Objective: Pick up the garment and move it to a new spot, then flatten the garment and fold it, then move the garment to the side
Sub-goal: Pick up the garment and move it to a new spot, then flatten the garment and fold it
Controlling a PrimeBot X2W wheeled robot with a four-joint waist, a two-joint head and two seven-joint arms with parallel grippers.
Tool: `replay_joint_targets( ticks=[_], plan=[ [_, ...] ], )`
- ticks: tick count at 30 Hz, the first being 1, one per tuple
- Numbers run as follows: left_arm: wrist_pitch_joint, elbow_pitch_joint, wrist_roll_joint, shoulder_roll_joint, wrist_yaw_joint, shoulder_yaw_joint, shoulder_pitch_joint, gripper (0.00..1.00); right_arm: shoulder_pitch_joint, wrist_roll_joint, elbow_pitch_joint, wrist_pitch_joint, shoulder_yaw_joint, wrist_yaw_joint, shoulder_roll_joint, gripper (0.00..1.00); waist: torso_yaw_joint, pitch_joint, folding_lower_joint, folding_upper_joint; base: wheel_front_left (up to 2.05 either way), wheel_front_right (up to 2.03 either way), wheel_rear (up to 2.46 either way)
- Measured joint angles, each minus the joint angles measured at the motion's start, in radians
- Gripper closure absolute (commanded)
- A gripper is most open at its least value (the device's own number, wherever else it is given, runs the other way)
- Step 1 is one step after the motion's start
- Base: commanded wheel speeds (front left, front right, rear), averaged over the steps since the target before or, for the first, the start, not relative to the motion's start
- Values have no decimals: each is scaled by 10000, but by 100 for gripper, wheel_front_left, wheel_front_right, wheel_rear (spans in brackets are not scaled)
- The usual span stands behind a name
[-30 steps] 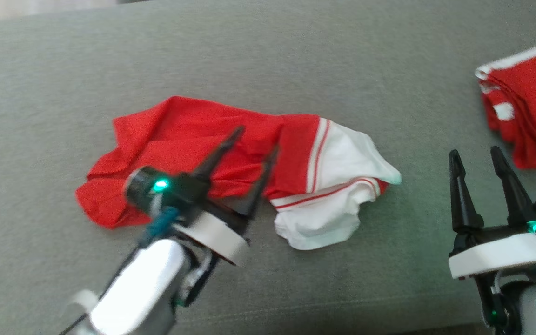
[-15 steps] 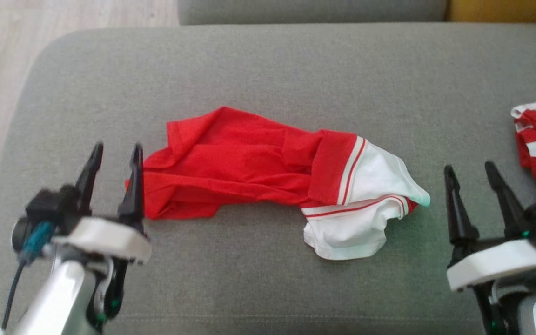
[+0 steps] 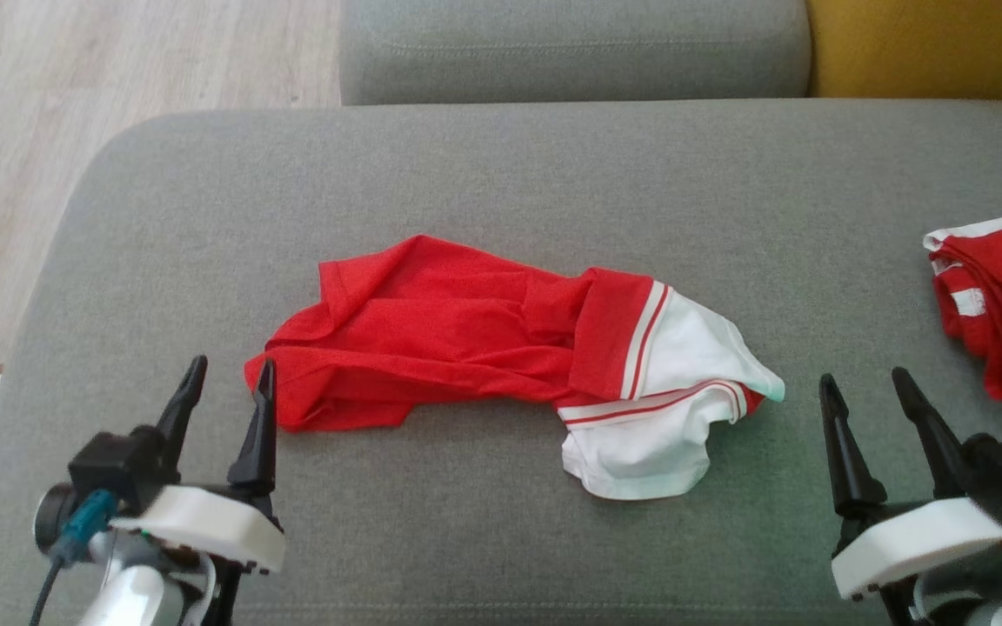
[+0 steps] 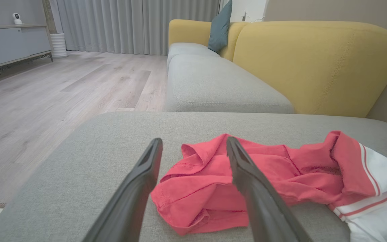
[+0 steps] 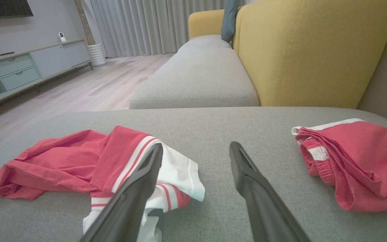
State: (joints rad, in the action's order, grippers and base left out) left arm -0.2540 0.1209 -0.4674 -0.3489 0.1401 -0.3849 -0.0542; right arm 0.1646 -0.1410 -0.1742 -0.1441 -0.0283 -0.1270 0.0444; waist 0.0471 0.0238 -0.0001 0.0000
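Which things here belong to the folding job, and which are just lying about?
Belongs to the job:
crumpled red-and-white garment, mid-cushion
left hand, open, beside its red end
right hand, open, past its white end
grey cushion it lies on

Just lying about:
second red garment, at the cushion's right edge
yellow sofa back
teal pillow

right gripper (image 5: 196, 145) is spread wide with nothing between the fingers, high over the grey cushion (image 5: 247, 124); one finger (image 5: 139, 188) crosses in front of the white striped end of the garment (image 5: 62, 158), not touching it. garment lies crumpled on that cushion, its red part on the side away from the gripper. well apart from the garment, past the gripper, a second red garment (image 5: 358, 158) lies bunched on the same cushion; beyond the garment: yellow sofa back (image 5: 307, 50), teal pillow (image 5: 228, 20), wood floor (image 5: 106, 87).
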Motion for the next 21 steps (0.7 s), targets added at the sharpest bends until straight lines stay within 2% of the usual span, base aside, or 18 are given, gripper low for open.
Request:
replay_joint_targets(
  ticks=[21],
  plan=[
    [105,-263,0,-251,186,-92,270,0,136,-75,-81,-100,17,0,-2,0,-45,45,0,0,0,0,0]
  ],
)
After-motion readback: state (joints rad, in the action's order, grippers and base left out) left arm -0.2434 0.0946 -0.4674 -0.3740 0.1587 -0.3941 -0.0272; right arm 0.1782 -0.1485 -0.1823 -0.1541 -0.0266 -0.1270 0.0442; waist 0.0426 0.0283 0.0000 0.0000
